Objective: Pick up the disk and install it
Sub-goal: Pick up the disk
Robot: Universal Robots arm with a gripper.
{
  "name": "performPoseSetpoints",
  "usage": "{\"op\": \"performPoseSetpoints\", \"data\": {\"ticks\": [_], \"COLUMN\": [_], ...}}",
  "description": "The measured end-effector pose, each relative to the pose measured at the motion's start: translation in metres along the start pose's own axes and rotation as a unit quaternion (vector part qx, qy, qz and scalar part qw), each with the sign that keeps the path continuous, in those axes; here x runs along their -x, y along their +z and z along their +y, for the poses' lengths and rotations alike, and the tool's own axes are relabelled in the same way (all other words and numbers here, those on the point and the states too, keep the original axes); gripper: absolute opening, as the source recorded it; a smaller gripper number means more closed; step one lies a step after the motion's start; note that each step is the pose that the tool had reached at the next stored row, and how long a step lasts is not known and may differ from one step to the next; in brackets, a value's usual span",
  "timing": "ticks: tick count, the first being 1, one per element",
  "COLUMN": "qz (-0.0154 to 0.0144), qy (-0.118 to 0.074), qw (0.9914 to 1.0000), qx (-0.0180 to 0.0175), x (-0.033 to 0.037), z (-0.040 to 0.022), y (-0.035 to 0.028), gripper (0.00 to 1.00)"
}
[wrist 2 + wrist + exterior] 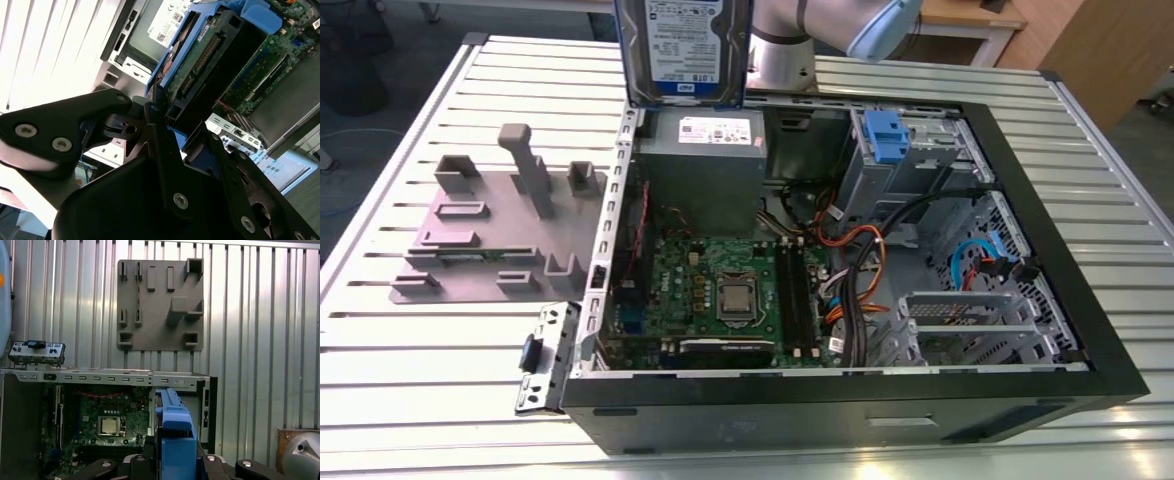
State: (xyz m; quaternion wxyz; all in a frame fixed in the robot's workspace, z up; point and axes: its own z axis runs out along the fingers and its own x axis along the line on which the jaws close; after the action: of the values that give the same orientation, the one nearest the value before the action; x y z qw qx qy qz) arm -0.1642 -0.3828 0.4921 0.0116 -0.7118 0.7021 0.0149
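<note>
We are holding the disk (683,50) upright, clamped in our pincer (179,123), above the open computer case (854,415); it is not yet installed.

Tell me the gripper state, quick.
Gripper: shut on the flat silver-metal disk in its blue plastic bracket frame, held above the open black computer case.

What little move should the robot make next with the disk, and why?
Probably carry it towards the exterior view's right. The hand holds the blue-framed silver-metal disk above the grey power supply box, while the metal drive cage sits farther that way.
</note>
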Motion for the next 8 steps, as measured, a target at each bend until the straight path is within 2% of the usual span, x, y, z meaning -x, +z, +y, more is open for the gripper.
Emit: {"op": "performPoseSetpoints", "data": {"ticks": [8], "qz": [0.0], "qy": [0.0], "qw": [1.0], "qx": [0.0], "x": [-0.0022], "z": [0.0], "y": [-0.0001], "gripper": [0.36]}}
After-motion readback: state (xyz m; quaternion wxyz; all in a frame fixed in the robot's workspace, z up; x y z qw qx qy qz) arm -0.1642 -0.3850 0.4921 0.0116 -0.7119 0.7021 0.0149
